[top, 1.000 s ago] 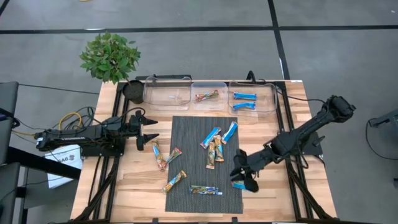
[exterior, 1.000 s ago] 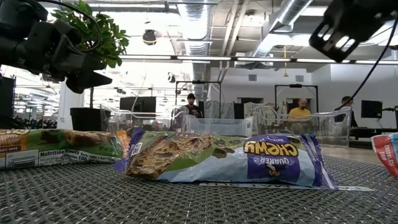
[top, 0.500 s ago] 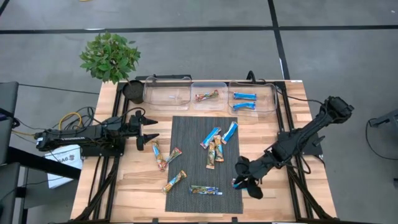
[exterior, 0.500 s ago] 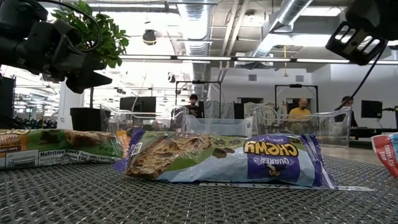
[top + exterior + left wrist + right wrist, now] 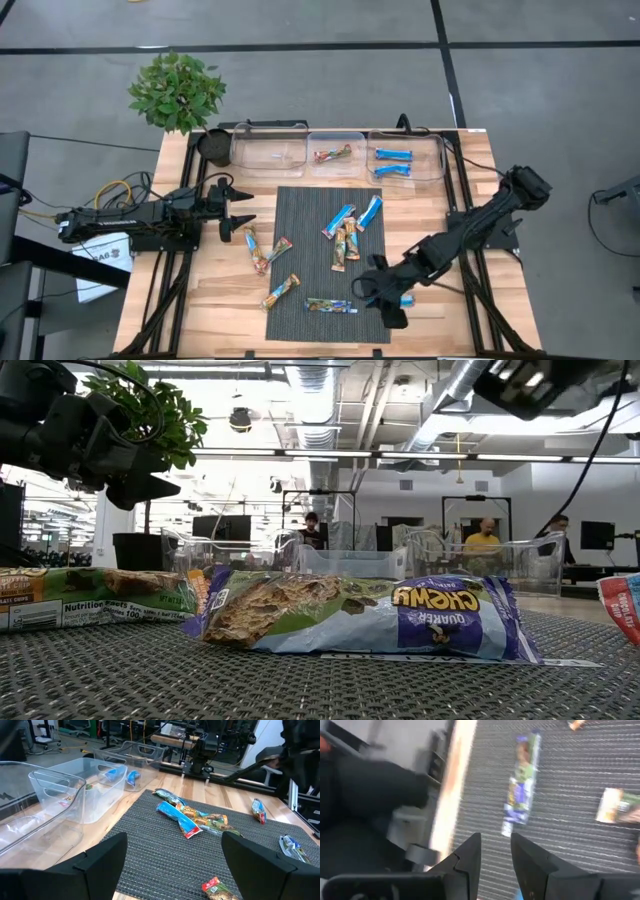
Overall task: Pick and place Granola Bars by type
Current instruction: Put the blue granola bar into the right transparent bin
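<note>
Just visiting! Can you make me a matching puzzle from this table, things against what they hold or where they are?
1 right-hand bin
2 middle bin
3 potted plant
4 right pincer

A table, far left corner
B one tan-orange bar
C mat, right edge, near side
D two blue bars

Pairs: 1-D, 2-B, 3-A, 4-C

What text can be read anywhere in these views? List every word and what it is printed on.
"CHEWY" and "QUAKER", upside down, on the nearest granola bar.
"Nutrition Facts" and "100" on the left bar; its smaller print is unreadable.
Wrappers in the high and wrist views are too small or blurred to read.
</note>
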You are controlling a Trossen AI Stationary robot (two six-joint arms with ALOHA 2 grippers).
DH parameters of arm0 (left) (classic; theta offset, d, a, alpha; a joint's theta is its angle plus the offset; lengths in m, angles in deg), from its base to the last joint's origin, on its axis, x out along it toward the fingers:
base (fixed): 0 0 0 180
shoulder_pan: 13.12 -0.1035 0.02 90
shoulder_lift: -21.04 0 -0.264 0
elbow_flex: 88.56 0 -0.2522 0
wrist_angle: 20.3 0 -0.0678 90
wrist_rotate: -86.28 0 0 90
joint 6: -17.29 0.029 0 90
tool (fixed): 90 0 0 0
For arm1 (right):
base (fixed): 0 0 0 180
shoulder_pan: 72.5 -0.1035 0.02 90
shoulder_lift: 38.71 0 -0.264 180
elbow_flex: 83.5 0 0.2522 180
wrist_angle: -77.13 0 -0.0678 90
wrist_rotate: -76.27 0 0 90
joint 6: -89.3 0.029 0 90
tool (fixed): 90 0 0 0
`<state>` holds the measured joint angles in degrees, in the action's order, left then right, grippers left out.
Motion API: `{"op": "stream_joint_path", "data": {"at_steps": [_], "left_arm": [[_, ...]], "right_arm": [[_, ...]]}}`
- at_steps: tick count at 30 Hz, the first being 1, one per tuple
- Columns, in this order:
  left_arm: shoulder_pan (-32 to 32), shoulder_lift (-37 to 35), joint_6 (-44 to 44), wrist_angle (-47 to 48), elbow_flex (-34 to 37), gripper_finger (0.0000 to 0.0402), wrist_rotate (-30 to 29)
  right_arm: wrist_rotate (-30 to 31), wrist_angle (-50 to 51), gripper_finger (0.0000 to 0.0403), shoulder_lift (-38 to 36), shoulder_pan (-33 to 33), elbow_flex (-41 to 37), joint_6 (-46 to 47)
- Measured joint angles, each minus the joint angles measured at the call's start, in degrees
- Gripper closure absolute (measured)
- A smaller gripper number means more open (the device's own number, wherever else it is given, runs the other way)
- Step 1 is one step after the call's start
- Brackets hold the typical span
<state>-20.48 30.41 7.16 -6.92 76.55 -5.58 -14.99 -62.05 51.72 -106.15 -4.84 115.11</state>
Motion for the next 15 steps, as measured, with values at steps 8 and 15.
{"op": "stream_joint_path", "data": {"at_steps": [8, 15], "left_arm": [[-0.02, 0.0, 0.0, 0.0, 0.0, 0.0084, -0.01], [0.0, 0.02, 0.0, 0.0, 0.02, 0.0084, -0.01]], "right_arm": [[1.52, 9.57, 0.0304, 8.87, 0.87, 12.42, -5.18], [1.85, 15.83, 0.0304, 15.99, 1.91, 21.99, -7.03]]}}
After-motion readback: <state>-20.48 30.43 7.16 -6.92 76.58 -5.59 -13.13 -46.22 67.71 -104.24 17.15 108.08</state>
